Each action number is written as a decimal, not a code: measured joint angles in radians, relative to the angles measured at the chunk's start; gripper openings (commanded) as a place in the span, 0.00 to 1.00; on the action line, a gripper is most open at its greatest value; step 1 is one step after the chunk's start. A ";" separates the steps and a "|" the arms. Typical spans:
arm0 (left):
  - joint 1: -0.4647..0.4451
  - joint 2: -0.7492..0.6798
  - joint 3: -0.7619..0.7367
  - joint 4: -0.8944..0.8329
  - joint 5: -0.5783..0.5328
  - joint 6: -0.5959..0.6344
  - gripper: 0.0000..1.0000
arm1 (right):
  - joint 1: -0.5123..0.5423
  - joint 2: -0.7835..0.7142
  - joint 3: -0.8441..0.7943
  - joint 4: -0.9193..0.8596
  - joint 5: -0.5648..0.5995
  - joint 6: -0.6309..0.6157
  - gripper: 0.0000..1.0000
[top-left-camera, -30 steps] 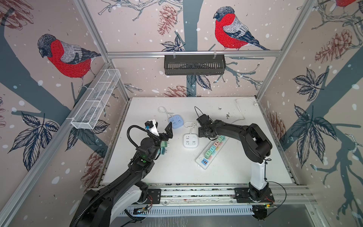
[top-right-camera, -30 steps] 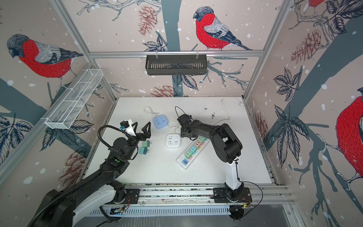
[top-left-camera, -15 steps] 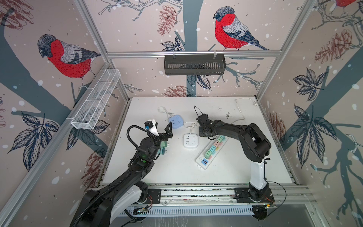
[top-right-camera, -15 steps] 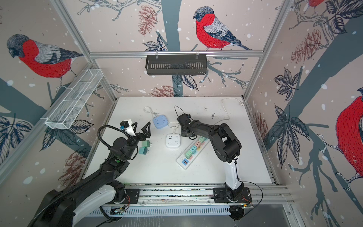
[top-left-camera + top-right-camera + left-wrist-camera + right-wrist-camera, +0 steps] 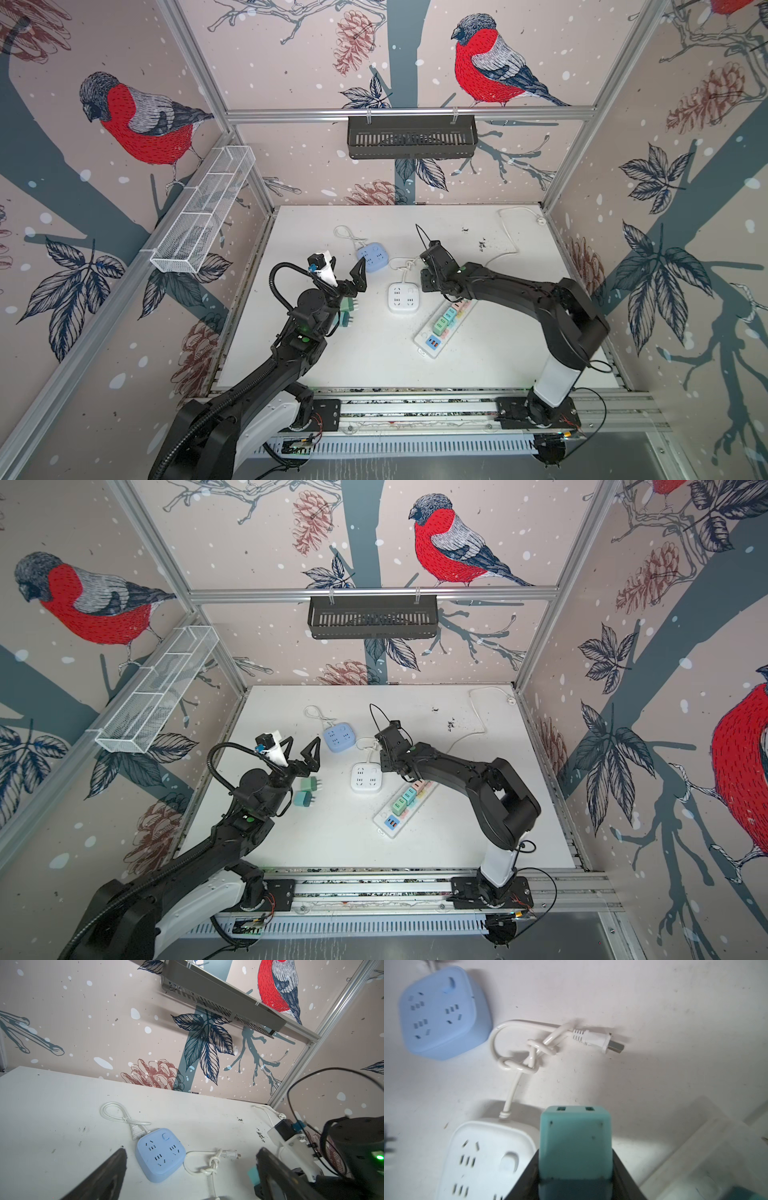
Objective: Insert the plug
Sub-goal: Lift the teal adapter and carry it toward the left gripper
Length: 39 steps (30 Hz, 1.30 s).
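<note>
A: Status on the plug?

B: Not in yet. On the surface (image 5: 374, 370) there's the long power strip (image 5: 445, 323) with a row of pastel plugs already seated. The white socket block (image 5: 403, 297) is near it and the blue socket block (image 5: 372, 257) sits farther back. The teal plug (image 5: 575, 1142) is clamped in my right pincer (image 5: 428, 283). It hangs between the white block and the strip and looks clear of the surface.

A: So grab done, insert left?

B: That's my read. What's left is lining the prongs up over a free socket and pressing down. The prongs are hidden in the wrist view; I only see the plug's back face with two slots. Can't tell which socket is the target.

A: Arm poses?

B: Right arm reaches in from the right end of the rail, elbow bent, forearm low toward the middle, wrist tipped down. Left arm stretches forward on the left side with the wrist raised. My left pincer (image 5: 300, 749) is spread wide and empty, in the air near the blue block.

A: Loose bits?

B: One green plug (image 5: 309, 784) and a teal plug (image 5: 302, 799) lie just beside the left arm. The knotted cord's white plug (image 5: 598, 1040) lies apart from my grip.
</note>
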 measured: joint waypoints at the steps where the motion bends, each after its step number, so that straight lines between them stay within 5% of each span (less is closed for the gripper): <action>1: 0.000 -0.003 0.000 -0.002 0.002 0.000 0.97 | 0.002 -0.039 -0.039 0.036 -0.008 -0.016 0.03; 11: 0.000 0.000 0.013 -0.006 0.103 0.001 0.97 | 0.127 -0.261 -0.176 0.226 0.169 -0.131 0.00; 23: 0.000 0.054 0.040 0.019 0.480 0.056 0.89 | 0.342 -0.488 -0.478 0.616 0.432 -0.484 0.00; 32: -0.018 0.043 0.040 0.024 0.655 0.108 0.89 | 0.373 -0.698 -0.827 1.091 0.310 -0.861 0.00; 39: -0.060 0.011 0.036 0.024 0.753 0.142 0.86 | 0.366 -0.774 -0.864 1.169 0.198 -1.030 0.00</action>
